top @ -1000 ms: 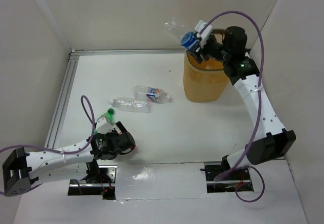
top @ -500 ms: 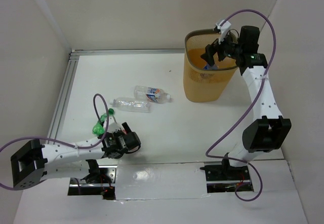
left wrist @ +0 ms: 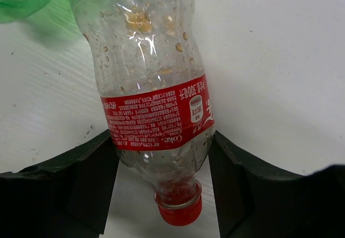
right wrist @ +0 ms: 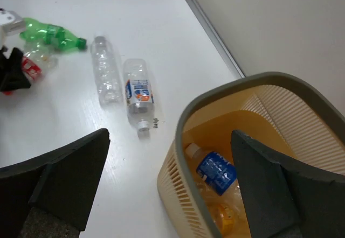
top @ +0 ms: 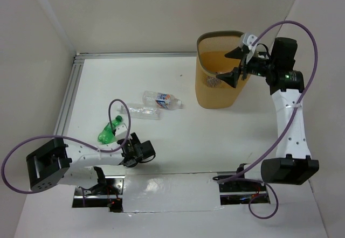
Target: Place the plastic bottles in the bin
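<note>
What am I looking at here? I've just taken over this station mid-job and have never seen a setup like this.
Two robot arms, left and right, are bolted at the table's near edge. The wide picture looks down from above and behind them; the other two come from a camera on each wrist. The left claw straddles a red-labelled bottle lying on the table. Its fingers sit against both sides, but whether they squeeze I cannot tell. A green bottle, a clear bottle and a white-labelled bottle lie loose nearby. The right claw hangs open and empty over the yellow bin, which has a blue-labelled bottle inside.
</note>
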`<state>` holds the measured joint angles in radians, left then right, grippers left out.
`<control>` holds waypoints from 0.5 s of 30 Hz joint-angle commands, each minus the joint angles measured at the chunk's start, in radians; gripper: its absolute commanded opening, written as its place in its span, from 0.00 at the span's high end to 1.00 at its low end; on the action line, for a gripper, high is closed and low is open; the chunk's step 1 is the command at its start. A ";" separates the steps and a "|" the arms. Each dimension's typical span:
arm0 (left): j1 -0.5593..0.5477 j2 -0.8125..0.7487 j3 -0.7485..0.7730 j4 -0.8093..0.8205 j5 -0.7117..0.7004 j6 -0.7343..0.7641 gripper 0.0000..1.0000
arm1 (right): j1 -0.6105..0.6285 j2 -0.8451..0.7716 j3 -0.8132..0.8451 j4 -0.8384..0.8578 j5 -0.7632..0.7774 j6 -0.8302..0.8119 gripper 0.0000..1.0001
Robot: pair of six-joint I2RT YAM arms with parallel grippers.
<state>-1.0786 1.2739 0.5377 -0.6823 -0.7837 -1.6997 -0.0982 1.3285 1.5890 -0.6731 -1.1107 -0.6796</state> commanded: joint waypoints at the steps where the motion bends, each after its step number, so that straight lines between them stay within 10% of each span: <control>1: -0.006 0.013 0.016 0.047 -0.005 0.008 0.44 | 0.002 -0.034 -0.027 -0.137 -0.098 -0.119 0.00; 11: -0.078 -0.108 0.123 0.361 0.104 0.478 0.74 | 0.069 -0.201 -0.124 -0.212 -0.057 -0.213 0.12; 15: -0.078 -0.119 0.247 0.438 0.150 0.638 0.82 | 0.081 -0.297 -0.226 -0.079 0.020 -0.097 0.35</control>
<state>-1.1530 1.1854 0.6868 -0.3733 -0.6548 -1.2507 -0.0219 1.1110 1.4227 -0.8238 -1.1511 -0.8448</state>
